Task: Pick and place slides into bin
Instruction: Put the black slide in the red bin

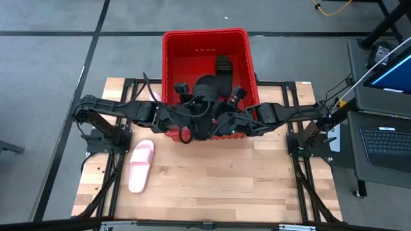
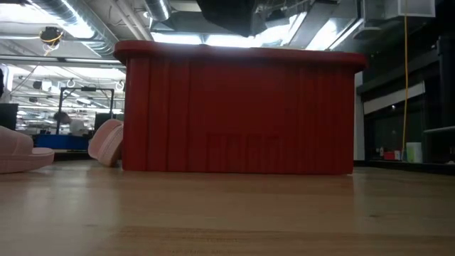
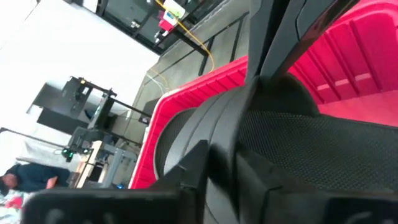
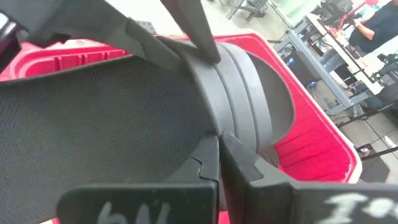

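Observation:
The red bin (image 1: 205, 45) stands at the table's far middle and fills the low view (image 2: 242, 114). One black slide (image 1: 223, 64) lies inside it at the far end. Both arms meet over the bin's near half. My left gripper (image 1: 192, 106) and my right gripper (image 1: 226, 108) are both shut on a second black slide (image 1: 207, 86), one on each side, above the bin. One pink slide (image 1: 141, 165) lies flat on the table at the near left. Another pink slide (image 2: 106, 142) leans by the bin's left wall. My left gripper pinches the black slide's side edge (image 3: 214, 146) between its two fingers, beside the wide strap (image 3: 205, 124). The fingers come from the table's left. The slide is lifted clear over the bin. My right gripper pinches the slide's opposite side edge (image 4: 214, 134) between its two fingers, where the strap (image 4: 242, 81) meets the footbed (image 4: 106, 118). The fingers come from the table's right. The slide hangs between both grippers, clear of the bin floor.
The wooden table (image 1: 257, 179) has free room in front of the bin and to the near right. A desk with a laptop (image 1: 385, 138) stands beyond the right edge. People show in the room beyond, in the wrist views.

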Controlling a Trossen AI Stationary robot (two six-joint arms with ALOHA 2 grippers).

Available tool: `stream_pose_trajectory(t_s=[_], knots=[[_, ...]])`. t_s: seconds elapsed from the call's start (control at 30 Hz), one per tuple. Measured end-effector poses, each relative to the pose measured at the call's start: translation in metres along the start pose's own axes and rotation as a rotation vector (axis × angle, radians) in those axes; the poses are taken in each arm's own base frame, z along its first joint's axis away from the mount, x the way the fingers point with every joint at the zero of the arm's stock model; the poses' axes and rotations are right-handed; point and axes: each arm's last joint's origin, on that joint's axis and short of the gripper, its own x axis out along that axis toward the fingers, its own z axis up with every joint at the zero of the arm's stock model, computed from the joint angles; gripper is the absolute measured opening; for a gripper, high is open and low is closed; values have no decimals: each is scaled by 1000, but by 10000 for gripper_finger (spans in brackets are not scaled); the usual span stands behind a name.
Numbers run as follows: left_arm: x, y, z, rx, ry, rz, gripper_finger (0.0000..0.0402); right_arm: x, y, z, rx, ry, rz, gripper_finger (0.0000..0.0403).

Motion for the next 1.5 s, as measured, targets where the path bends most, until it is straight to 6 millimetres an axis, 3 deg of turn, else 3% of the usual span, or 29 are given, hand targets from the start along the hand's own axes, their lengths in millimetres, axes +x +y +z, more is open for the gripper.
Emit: stream_pose_trajectory(t_s=[0.13,0.33,0.77,0.93,1.07,1.27,1.5], knots=[[0,0,0,4,-4,-13,11,0,0,0,0,-1,0,3],[0,0,0,3,9,17,8,0,0,1,11,-4,8,7],[0,3,-3,21,55,87,7,-10,4,6,34,-47,32,177],[-1,5,-5,85,74,110,6,-27,1,15,108,-92,62,206],[3,8,-6,82,72,89,6,-40,-4,20,180,-118,62,164],[6,30,-15,49,43,32,6,-54,-4,22,158,-135,73,18],[-1,80,-33,-96,-17,10,6,-54,0,17,133,-127,27,5]])
